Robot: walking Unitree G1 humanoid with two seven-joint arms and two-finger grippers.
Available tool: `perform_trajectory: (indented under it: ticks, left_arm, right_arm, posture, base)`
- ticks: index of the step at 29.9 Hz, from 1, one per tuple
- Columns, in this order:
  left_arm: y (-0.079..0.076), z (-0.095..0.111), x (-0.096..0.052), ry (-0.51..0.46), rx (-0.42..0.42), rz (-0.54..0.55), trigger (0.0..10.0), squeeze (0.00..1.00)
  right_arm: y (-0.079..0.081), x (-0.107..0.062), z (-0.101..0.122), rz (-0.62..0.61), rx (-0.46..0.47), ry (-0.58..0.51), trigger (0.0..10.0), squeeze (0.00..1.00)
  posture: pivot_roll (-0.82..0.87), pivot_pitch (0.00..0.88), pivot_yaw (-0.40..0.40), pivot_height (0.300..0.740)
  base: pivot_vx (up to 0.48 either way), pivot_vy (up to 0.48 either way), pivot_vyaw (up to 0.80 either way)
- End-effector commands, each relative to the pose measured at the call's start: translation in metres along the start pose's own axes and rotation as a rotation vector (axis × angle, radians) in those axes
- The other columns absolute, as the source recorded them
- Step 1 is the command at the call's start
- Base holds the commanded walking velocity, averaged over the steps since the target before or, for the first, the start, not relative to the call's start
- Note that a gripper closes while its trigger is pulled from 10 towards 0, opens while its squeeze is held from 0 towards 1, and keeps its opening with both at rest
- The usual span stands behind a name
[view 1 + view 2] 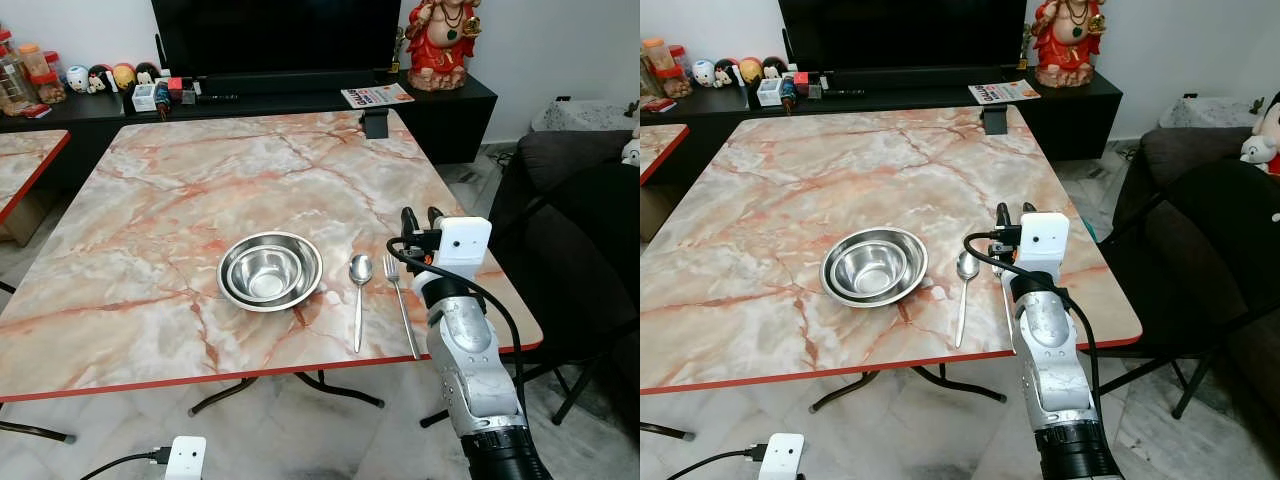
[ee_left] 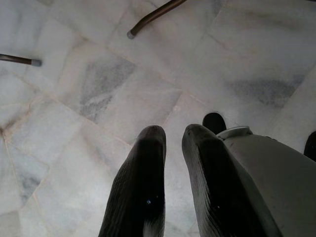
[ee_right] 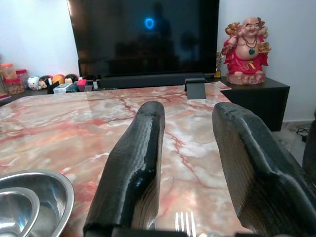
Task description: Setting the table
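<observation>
Right of centre on the surface (image 1: 150, 220), my right pincer (image 1: 421, 222) hovers open above the fork (image 1: 401, 306), beside spoon (image 1: 359, 297) and bowls (image 1: 270, 270); I'd withdraw straight up without nudging it.

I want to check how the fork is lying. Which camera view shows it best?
The left eye view: the whole fork lies flat on the table, right of the spoon, tines pointing away from the robot. In the right eye view the right arm covers most of it. The right wrist view catches just its tine tips.
</observation>
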State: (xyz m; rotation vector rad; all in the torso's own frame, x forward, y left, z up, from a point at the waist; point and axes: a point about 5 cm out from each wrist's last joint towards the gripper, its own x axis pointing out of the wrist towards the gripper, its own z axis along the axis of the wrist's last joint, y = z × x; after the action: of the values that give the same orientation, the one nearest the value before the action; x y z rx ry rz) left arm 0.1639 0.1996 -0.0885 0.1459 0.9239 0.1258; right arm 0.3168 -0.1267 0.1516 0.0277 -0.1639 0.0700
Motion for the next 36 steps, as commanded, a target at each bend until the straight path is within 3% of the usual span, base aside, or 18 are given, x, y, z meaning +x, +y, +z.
perform_trajectory:
  ticks: [1,23,24,26,33,36]
  left_arm:
    - [0.001,0.000,0.000,0.001,-0.007,0.006,10.0,0.00]
    - [0.001,0.000,0.000,0.000,-0.007,0.005,10.0,0.00]
    - [-0.001,0.001,0.000,-0.005,0.008,-0.010,10.0,0.00]
    - [-0.004,0.005,0.001,-0.015,0.028,-0.029,10.0,0.00]
    - [-0.004,0.004,0.001,-0.017,0.024,-0.025,10.0,0.00]
    - [-0.004,0.003,0.000,-0.015,0.024,-0.025,10.0,0.00]
  right_arm:
    - [0.001,0.002,0.002,0.005,0.005,-0.008,10.0,0.00]
    - [0.001,0.003,0.002,0.009,0.000,-0.011,10.0,0.00]
    - [-0.038,-0.004,-0.003,-0.137,-0.061,0.004,10.0,0.00]
    - [-0.082,-0.013,-0.004,-0.297,-0.135,0.014,10.0,0.00]
    - [-0.046,0.001,-0.005,-0.117,-0.099,0.011,10.0,0.00]
    - [-0.044,0.002,-0.005,-0.115,-0.092,0.005,10.0,0.00]
  posture:
    - [-0.05,0.000,0.012,0.732]
    - [0.00,0.000,0.000,0.740]
    - [-0.07,0.000,0.014,0.740]
    - [-0.07,0.000,0.011,0.740]
    - [-0.05,0.000,0.002,0.740]
    - [-0.05,0.000,0.001,0.740]
  base:
    - [0.000,0.000,0.00]
    - [0.000,0.000,0.00]
    - [0.000,0.000,0.00]
    - [0.000,0.000,0.00]
    - [0.000,0.000,0.00]
    - [0.000,0.000,0.00]
